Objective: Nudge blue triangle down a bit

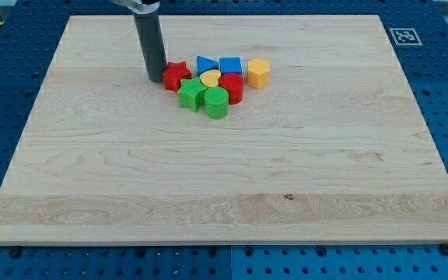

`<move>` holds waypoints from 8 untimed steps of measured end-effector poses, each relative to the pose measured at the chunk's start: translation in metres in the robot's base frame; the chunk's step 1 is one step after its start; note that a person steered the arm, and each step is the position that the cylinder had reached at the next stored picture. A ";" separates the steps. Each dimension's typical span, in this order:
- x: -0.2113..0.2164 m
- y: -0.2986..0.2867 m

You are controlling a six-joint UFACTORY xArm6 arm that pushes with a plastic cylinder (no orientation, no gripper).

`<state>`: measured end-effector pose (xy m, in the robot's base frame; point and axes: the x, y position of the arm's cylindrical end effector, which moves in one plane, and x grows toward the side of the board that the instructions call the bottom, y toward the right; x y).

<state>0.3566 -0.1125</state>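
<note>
The blue triangle lies at the top of a tight cluster of blocks in the upper middle of the wooden board. A blue cube sits right of it, a yellow hexagon further right. A red star is at the cluster's left, a small yellow block in the middle, a red cylinder below the cube. A green star and a green cylinder are at the bottom. My tip rests just left of the red star, left of the blue triangle.
The board lies on a blue perforated table. A black-and-white marker tag sits off the board's top right corner.
</note>
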 end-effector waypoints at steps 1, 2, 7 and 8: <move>0.000 0.000; 0.000 0.000; -0.134 0.018; -0.130 0.085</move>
<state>0.2262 -0.0276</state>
